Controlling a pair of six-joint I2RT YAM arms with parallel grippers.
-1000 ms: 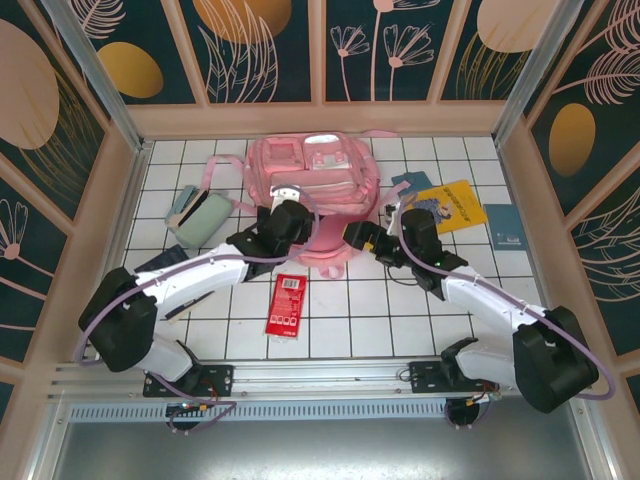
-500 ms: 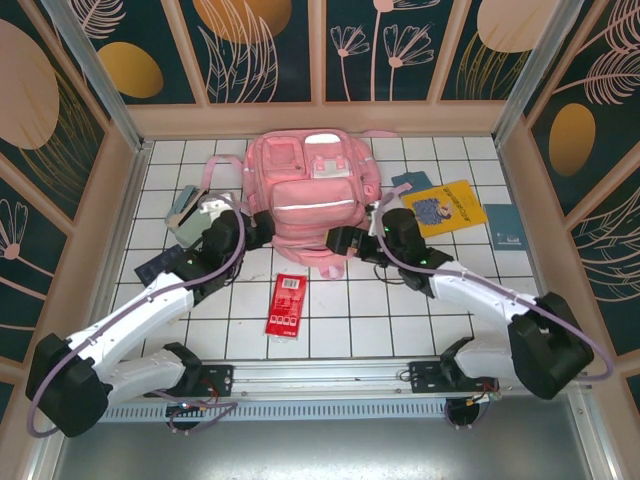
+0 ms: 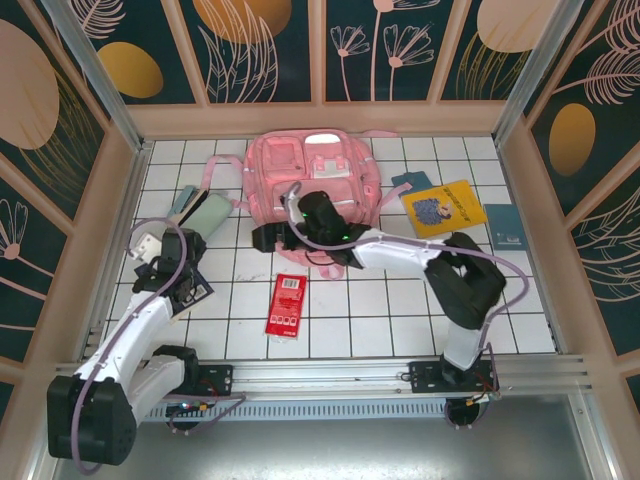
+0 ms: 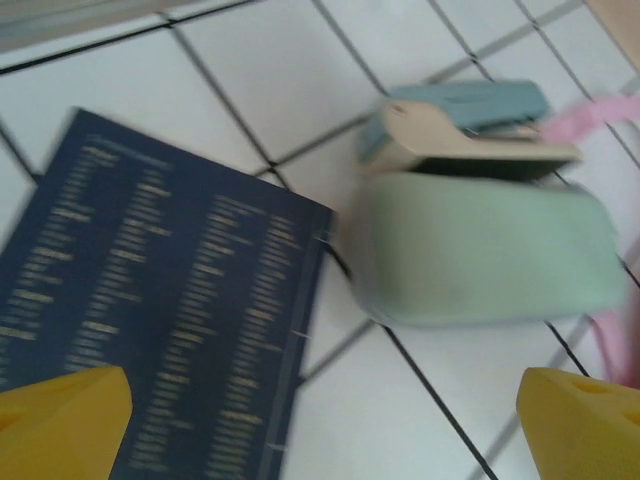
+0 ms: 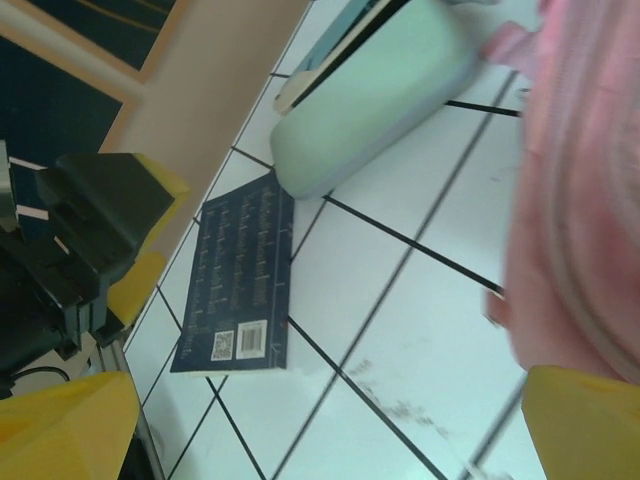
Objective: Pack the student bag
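Note:
The student bag (image 3: 310, 175), a large light-pink backpack, lies at the back middle of the tiled table. Its pink fabric fills the right side of the right wrist view (image 5: 585, 190). My right gripper (image 3: 260, 238) reaches left across the bag's front edge and stands open and empty (image 5: 325, 425) over bare tile. My left gripper (image 3: 152, 258) is at the far left, open and empty (image 4: 325, 430), low over a dark blue book (image 4: 150, 320) and near the mint-green pencil case (image 4: 480, 245).
The mint case (image 3: 205, 218) lies left of the bag, over a flat teal item (image 4: 470, 100). The dark book (image 5: 240, 280) lies in front of the case. A red packet (image 3: 287, 303) sits mid-table. A yellow book (image 3: 443, 207) and blue card (image 3: 503, 225) are right.
My left arm pulled back from the bag's front to the far left, its jaws wide open. My right arm swung left across the bag's front, staying open.

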